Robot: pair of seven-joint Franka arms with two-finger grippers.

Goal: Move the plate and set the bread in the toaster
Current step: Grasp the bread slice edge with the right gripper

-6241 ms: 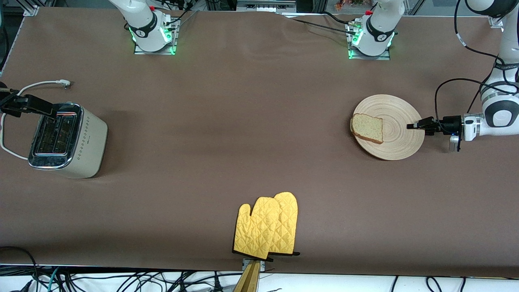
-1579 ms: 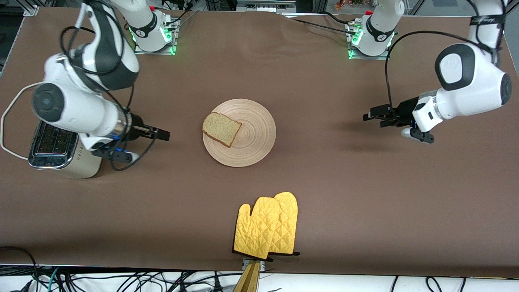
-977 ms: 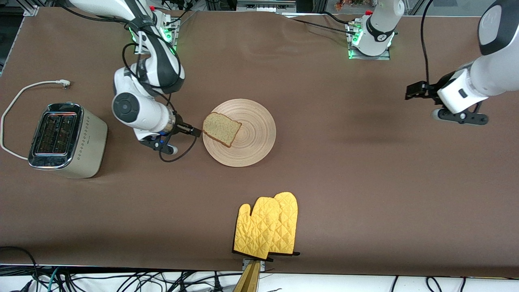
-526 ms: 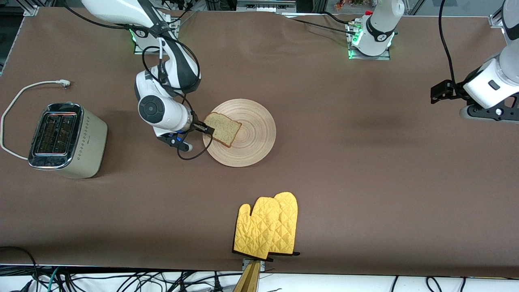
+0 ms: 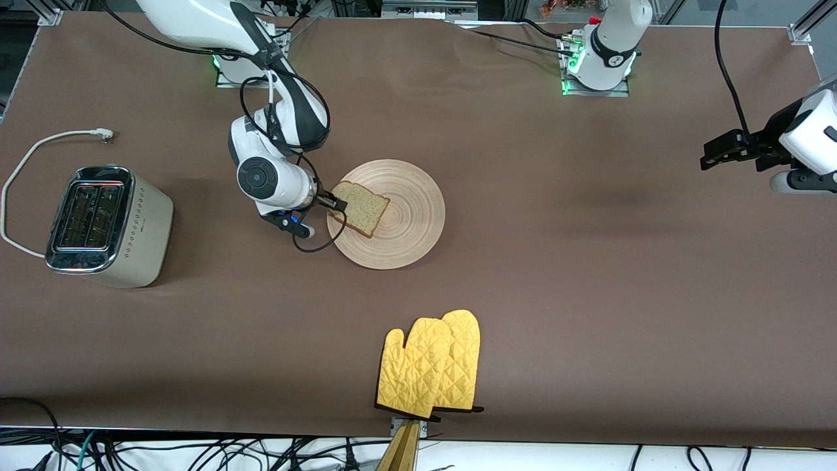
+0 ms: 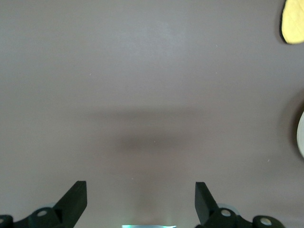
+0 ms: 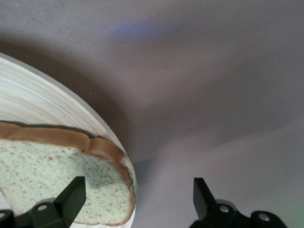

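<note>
Showing right gripper (image 5: 338,205) spread wide at edge of bread (image 5: 358,208) on plate (image 5: 405,222), mid-table; toaster (image 5: 108,226) twd right arm's end; left gripper (image 5: 709,159) released, aloft, empty.

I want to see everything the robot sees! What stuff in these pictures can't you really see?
- Bread: right wrist view's edge cuts off part of it; the right gripper covers one corner in the front view.
- Plate: only a sliver at the left wrist view's edge.
- Toaster: slot insides too dark in the front view.
- Oven mitts: one overlaps the other.
</note>
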